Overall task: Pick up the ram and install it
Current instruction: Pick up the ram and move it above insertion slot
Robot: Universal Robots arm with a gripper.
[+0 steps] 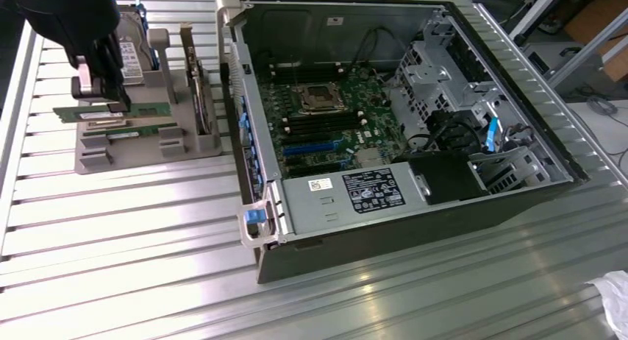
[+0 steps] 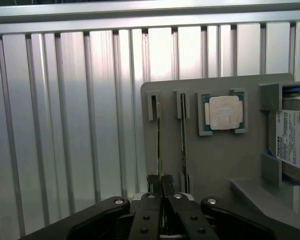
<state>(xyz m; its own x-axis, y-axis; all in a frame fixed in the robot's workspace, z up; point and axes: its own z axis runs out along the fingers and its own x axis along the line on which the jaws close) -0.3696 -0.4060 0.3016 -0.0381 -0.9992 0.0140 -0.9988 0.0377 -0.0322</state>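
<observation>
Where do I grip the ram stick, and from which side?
Pinch the ram stick mid-length across its flat faces, coming from above onto its upper long edge: it is held on edge above the grey holder, a second stick close alongside. The gripper is shut there.

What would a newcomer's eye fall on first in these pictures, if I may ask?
The open computer case dominates the exterior view's middle and right, its green motherboard exposed. At that view's left, the gripper has its fingers shut on the ram above the grey holder, where a square silver processor chip sits.
</observation>
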